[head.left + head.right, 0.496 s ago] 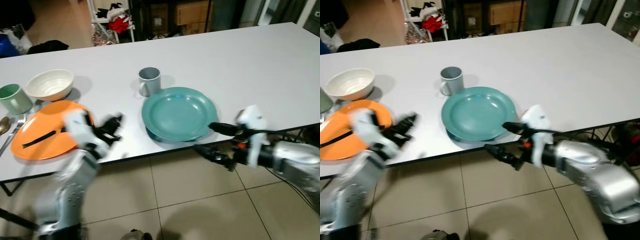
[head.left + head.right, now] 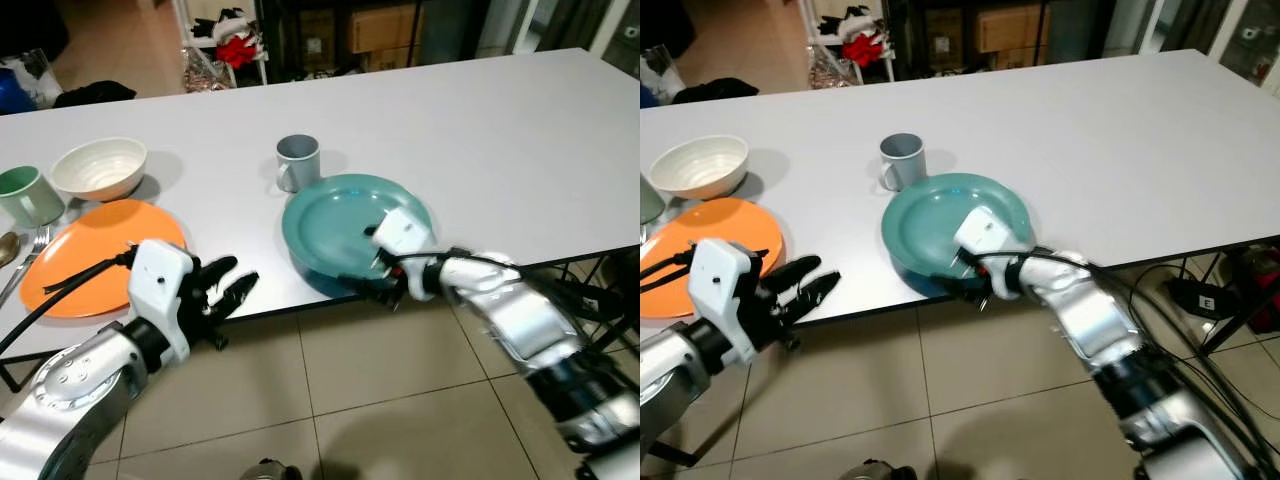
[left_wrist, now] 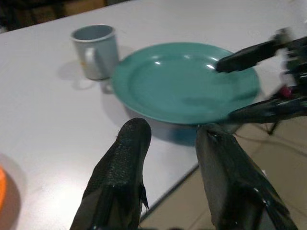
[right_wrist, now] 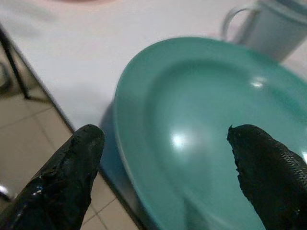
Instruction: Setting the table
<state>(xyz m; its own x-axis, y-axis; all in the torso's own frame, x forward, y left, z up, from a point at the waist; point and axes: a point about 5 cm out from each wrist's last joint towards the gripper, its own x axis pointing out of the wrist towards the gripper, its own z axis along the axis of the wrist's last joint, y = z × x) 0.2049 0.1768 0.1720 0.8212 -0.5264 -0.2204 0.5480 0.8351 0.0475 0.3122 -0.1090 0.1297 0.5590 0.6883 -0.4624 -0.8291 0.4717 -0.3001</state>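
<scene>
R gripper (image 2: 372, 268) sits wide open astride the near rim of the teal plate (image 2: 345, 225) at the table (image 2: 500, 130) edge w/ L gripper (image 2: 228, 290) open nearby, so a shallow pinch could tip it off.

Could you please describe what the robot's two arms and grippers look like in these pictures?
Both arms are glossy silver with rounded shells. Each wrist carries a white boxy housing, and black cables run along the forearms. The left gripper and the right gripper each have two long black fingers with a matte, finely textured surface.
</scene>
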